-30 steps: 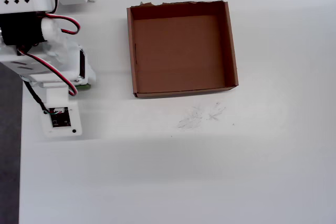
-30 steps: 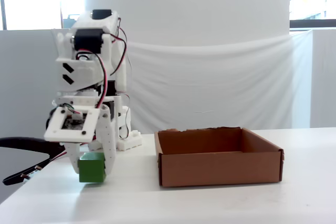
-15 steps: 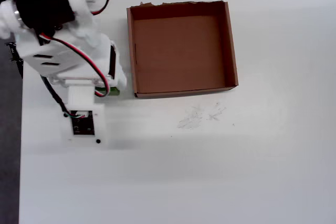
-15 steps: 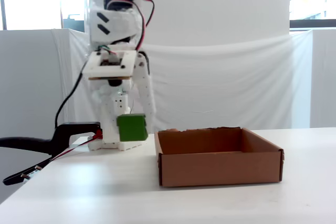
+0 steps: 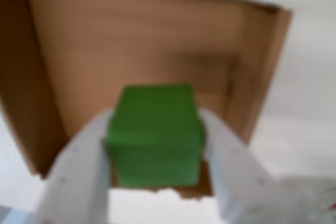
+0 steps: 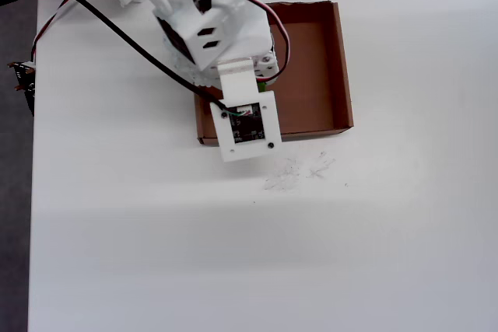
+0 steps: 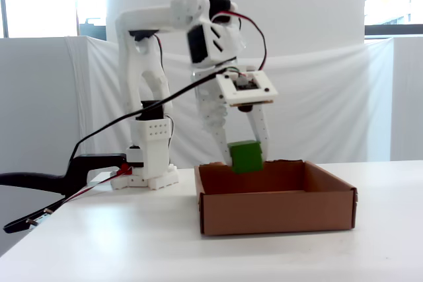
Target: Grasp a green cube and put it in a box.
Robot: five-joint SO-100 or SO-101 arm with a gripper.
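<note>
1. Taking the box point(image 7: 276, 204) as the landmark and reading the fixed view from its left side: the arm's white base point(image 7: 151, 163) stands on the table point(image 7: 106, 242) well to the left of the box, with a black clamp point(image 7: 63, 179) and red wires beside it, further left.

2. From that base the arm point(image 7: 158, 21) reaches up and over toward the box, ending in the gripper point(image 7: 246, 156), which hangs above the box's left part.

3. The gripper is closed just as far as the width of the green cube point(image 7: 246, 156) allows, and it has hold of that cube (one white finger pressed against each side). The cube hangs in the air at about the level of the box's rim, clear of the floor.

4. In the wrist view the fingers point(image 5: 79, 174) press the left and right faces of the green cube point(image 5: 155, 132), and the brown floor of the box point(image 5: 131, 40) lies behind it; the view is blurred.

5. In the overhead view the arm covers the left part of the box point(image 6: 315, 68), and only a sliver of the green cube point(image 6: 269, 74) shows, over the box's inside.

6. Just below the box in that view, faint scribble marks point(image 6: 299, 170) lie on the table point(image 6: 272, 270).
</note>
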